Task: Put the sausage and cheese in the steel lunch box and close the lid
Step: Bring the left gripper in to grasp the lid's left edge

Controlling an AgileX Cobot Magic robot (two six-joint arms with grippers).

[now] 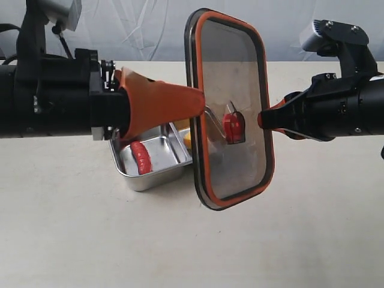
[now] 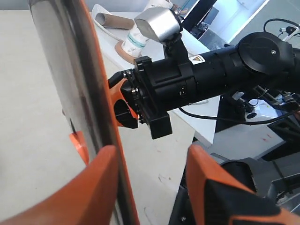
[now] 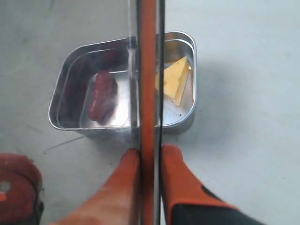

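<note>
The dark see-through lid (image 1: 231,108) hangs upright in the air, with its orange rim facing the camera and its red tab (image 1: 233,127) at the centre. My right gripper (image 1: 264,118) (image 3: 150,157) is shut on one long edge of the lid (image 3: 149,70). My left gripper (image 1: 199,102) (image 2: 152,150) is open at the opposite edge. The lid (image 2: 70,70) stands between its fingers, close against one of them. Below, the steel lunch box (image 1: 150,180) (image 3: 61,93) holds the sausage (image 1: 141,157) (image 3: 101,96) in one compartment and the cheese (image 1: 187,139) (image 3: 173,82) in the other, which the lid partly hides.
The lunch box sits on a pale table (image 1: 90,240). In the left wrist view the right arm (image 2: 211,75) faces me across the lid. Beyond the table edge lie a cardboard tube (image 2: 112,19) and a cup (image 2: 133,40).
</note>
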